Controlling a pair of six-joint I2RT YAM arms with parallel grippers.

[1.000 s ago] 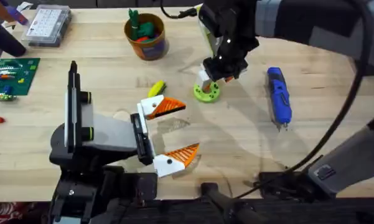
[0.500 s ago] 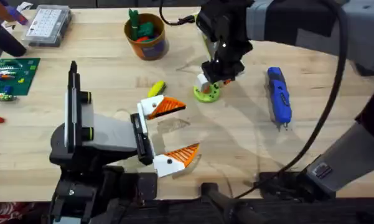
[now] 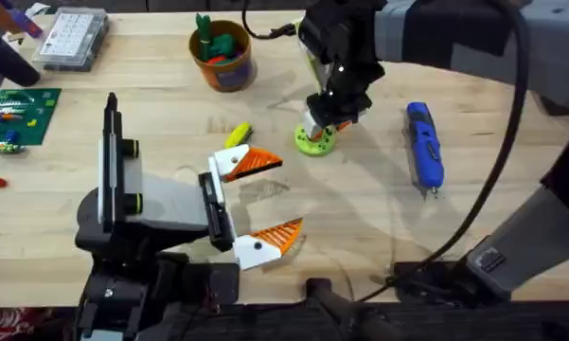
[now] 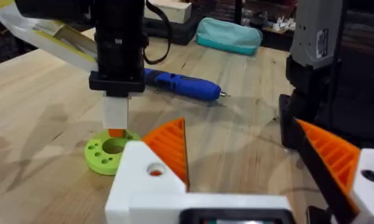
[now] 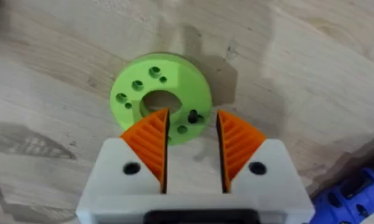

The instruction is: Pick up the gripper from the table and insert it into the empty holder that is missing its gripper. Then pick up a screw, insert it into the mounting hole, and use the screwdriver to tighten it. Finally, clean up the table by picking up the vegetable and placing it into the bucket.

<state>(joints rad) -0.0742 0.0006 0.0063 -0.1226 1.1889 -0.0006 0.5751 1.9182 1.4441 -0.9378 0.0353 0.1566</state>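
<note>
The lime-green holder (image 3: 314, 142) (image 4: 102, 155) (image 5: 187, 87) lies flat mid-table. My right gripper (image 3: 327, 114) (image 5: 191, 127) hangs straight over it, partly open and empty. Its orange fingertips are above the holder's rim. To the right lies the blue screwdriver (image 3: 423, 147) (image 4: 183, 85). The yellow vegetable (image 3: 238, 134) rests left of the holder. At the back stands the orange bucket (image 3: 229, 71), with green and red toy pieces in it. My left gripper (image 3: 276, 194) (image 4: 243, 134) is open, near the front. The screw stands in a hole of the holder.
A clear parts box (image 3: 71, 38) and a green circuit board (image 3: 19, 114) lie at the far left. A teal pouch (image 4: 229, 36) sits beyond the screwdriver. Bare wood lies between the holder and the table's front edge.
My right gripper has shifted slightly left and stays over the holder. The left arm has not moved.
</note>
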